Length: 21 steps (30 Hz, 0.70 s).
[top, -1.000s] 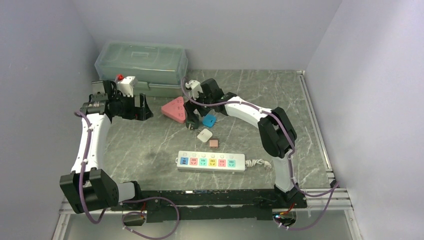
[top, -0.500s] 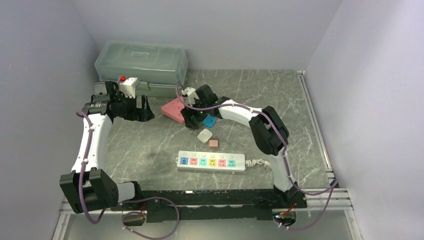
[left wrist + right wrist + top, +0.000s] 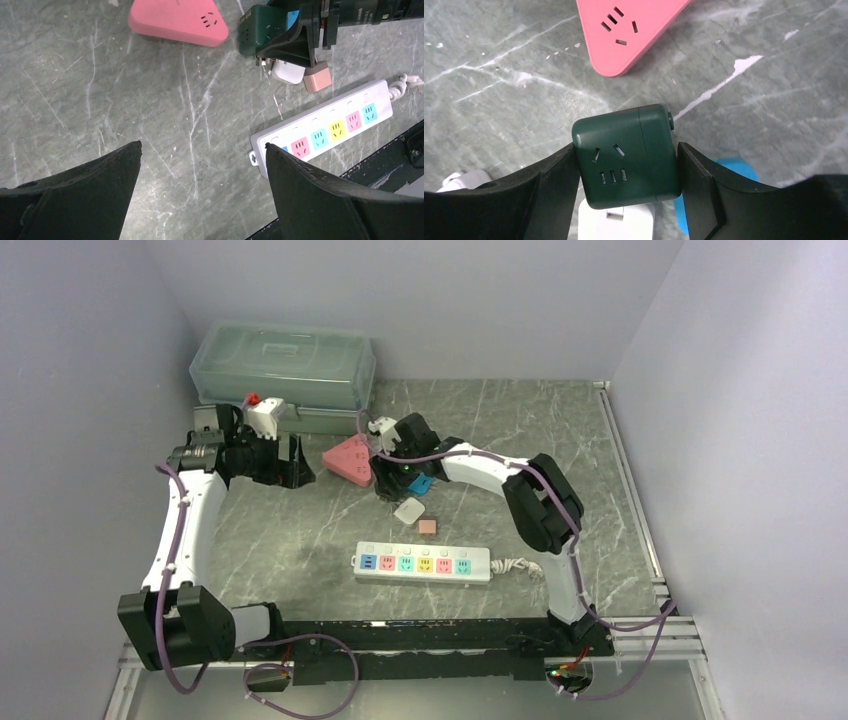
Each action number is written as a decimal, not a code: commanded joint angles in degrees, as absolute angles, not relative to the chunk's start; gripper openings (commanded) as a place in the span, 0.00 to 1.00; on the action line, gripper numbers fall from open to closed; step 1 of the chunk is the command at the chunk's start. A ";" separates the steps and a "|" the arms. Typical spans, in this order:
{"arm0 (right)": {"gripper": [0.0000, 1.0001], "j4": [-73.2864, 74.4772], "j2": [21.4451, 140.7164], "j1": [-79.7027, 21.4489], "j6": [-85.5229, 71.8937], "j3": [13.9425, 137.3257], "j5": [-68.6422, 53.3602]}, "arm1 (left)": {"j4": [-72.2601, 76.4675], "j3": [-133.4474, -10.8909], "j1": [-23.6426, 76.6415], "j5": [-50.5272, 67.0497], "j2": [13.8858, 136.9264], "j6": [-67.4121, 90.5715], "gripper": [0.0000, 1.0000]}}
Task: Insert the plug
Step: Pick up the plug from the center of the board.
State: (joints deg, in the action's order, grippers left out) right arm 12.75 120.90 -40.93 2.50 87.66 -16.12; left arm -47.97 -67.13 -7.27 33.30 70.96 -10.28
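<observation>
A dark green cube plug (image 3: 626, 160) lies on the marble table, its socket face turned up toward the right wrist camera. My right gripper (image 3: 626, 150) is shut on it, one finger pressed against each side. In the top view this gripper (image 3: 390, 480) is low over the table, just right of the pink triangular adapter (image 3: 349, 460). The white power strip (image 3: 423, 564) with coloured sockets lies nearer the arm bases. My left gripper (image 3: 202, 145) hangs open above bare table with nothing between its fingers, left of the strip (image 3: 325, 135).
A white plug (image 3: 408, 510), a small tan cube (image 3: 428, 527) and a blue plug (image 3: 420, 482) lie close to the right gripper. A translucent green lidded box (image 3: 285, 365) stands at the back left. Walls close in the table on three sides.
My right gripper's jaws have come in from wide open onto the green plug. The left gripper has drifted slightly right and stays open.
</observation>
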 commanded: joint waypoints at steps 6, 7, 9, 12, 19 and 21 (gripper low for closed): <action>0.61 -1.43 100.31 -43.03 -10.75 77.23 -14.28 | -50.48 -70.05 -5.25 44.95 64.72 -22.27 0.99; 0.61 -2.64 98.40 -43.51 -11.76 76.02 -14.32 | -50.97 -69.68 -5.27 46.88 63.31 -25.36 0.99; 0.62 -4.23 94.92 -44.70 -12.92 74.13 -14.13 | -50.42 -68.95 -5.14 49.66 59.63 -29.85 0.99; 0.62 -6.90 90.25 -46.54 -14.56 71.24 -12.78 | -52.49 -70.43 -4.73 50.88 56.06 -37.18 0.99; 0.60 -13.47 84.91 -49.78 -23.48 69.31 -9.48 | -49.48 -72.03 -2.66 51.91 51.27 -46.14 0.99; 0.60 -12.68 85.14 -51.32 -24.47 71.60 -6.36 | -45.73 -70.39 -1.64 51.66 48.86 -46.48 0.99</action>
